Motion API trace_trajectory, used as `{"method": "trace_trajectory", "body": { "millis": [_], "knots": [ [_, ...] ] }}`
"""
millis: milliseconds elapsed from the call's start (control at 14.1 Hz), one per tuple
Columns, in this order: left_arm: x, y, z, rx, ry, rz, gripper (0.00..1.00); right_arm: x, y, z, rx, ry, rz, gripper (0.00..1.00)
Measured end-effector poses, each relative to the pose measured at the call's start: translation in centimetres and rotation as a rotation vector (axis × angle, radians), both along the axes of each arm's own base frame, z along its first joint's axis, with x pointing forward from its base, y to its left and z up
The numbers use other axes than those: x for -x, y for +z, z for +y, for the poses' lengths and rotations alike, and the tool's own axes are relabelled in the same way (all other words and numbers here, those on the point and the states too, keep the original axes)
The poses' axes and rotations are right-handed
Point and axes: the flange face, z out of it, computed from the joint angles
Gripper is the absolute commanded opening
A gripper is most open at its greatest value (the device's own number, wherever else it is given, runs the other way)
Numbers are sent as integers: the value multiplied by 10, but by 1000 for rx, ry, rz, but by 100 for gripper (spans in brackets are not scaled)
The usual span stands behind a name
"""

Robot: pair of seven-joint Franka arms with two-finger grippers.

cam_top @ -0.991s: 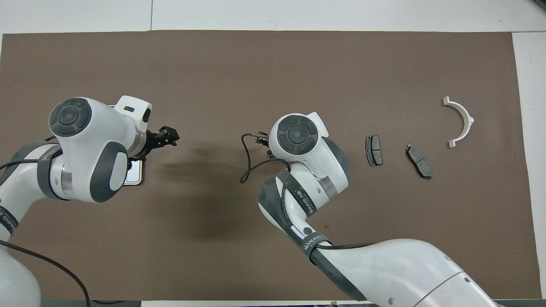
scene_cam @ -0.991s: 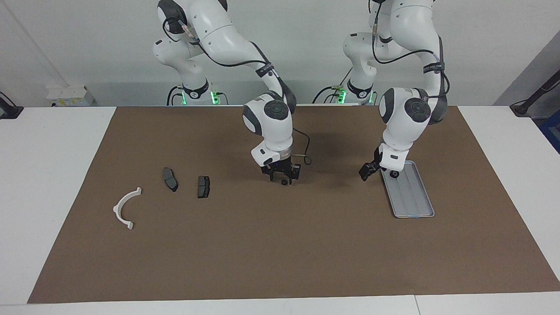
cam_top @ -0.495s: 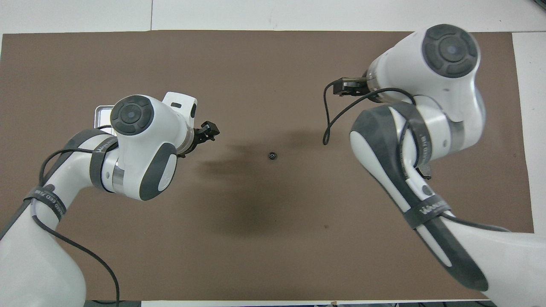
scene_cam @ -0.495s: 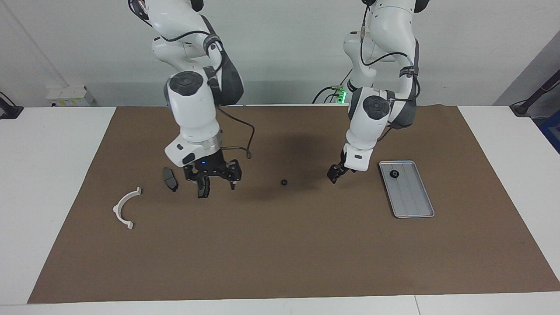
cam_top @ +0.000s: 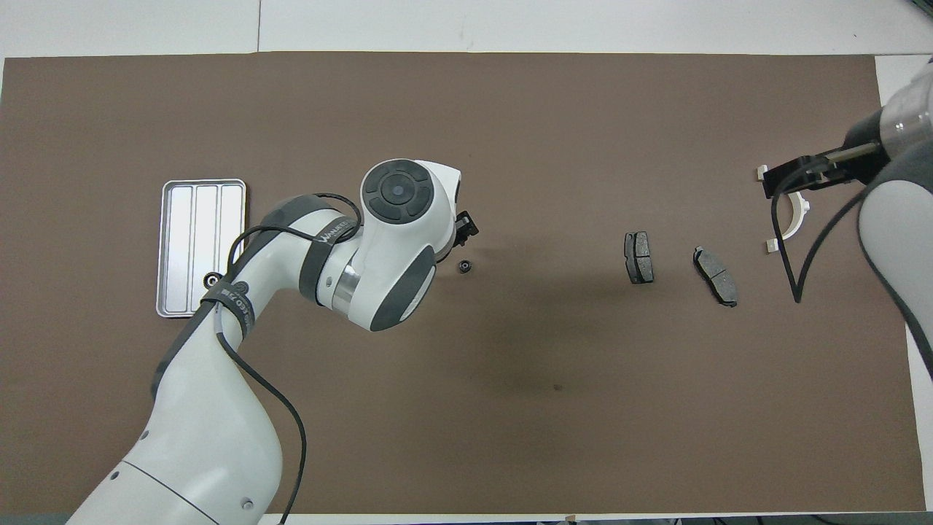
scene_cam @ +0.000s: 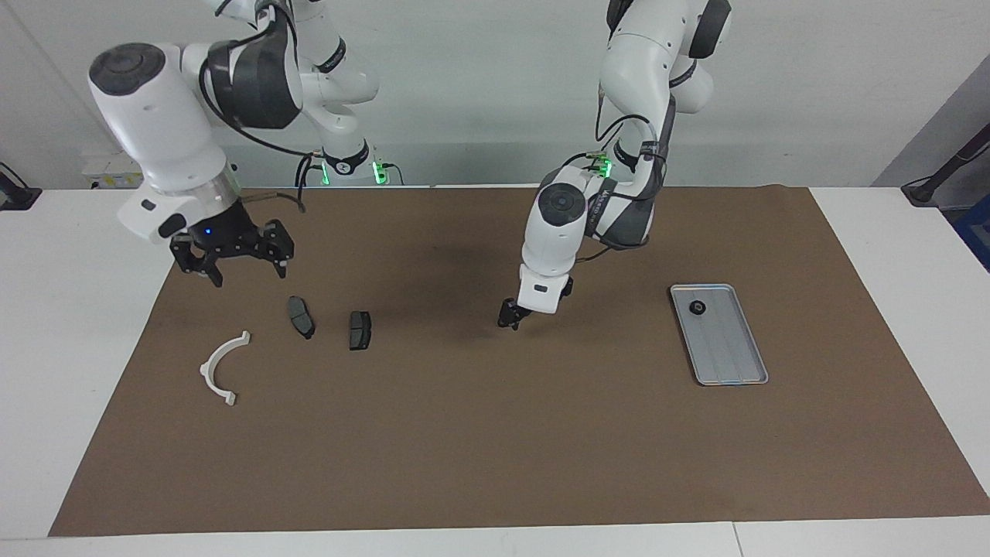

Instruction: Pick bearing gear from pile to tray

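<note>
One small black bearing gear [cam_top: 463, 267] lies on the brown mat at the table's middle. My left gripper [scene_cam: 508, 319] is low over that spot, open, and hides the gear in the facing view. In the overhead view the left gripper [cam_top: 467, 225] shows just beside the gear. Another bearing gear [scene_cam: 696, 307] lies in the silver tray [scene_cam: 731, 356] toward the left arm's end. My right gripper [scene_cam: 232, 267] hangs open and empty, high over the mat's edge at the right arm's end.
Two dark brake pads [scene_cam: 301, 316] [scene_cam: 360, 329] and a white arc bracket [scene_cam: 220, 367] lie on the mat toward the right arm's end. In the overhead view the right gripper [cam_top: 774, 180] partly covers the bracket [cam_top: 799, 216]. The tray [cam_top: 178, 240] lies crosswise to the mat.
The right gripper left a gear at the mat's middle, then rose and swung out to its own end. The left gripper moved from the tray to that gear.
</note>
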Motion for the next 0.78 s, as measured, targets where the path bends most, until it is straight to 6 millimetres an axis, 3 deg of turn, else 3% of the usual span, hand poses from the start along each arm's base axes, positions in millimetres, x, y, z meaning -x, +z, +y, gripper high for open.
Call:
{"method": "trace_trajectory", "body": {
  "millis": [142,283,495,779],
  "knots": [
    [18,-15,-26,-16,-10,20,95,30,20,-5,1,-22,58,100],
    [27,-30,-37,-29,-13,35,92,44,12,-6,3,-45,94,100],
    [23,-35,-35,-34,-7,37,86,47,-8,-1,6,-73,115,100],
    [15,-37,-29,-29,29,21,84,47,4,0,5,-82,76,100]
  ]
}}
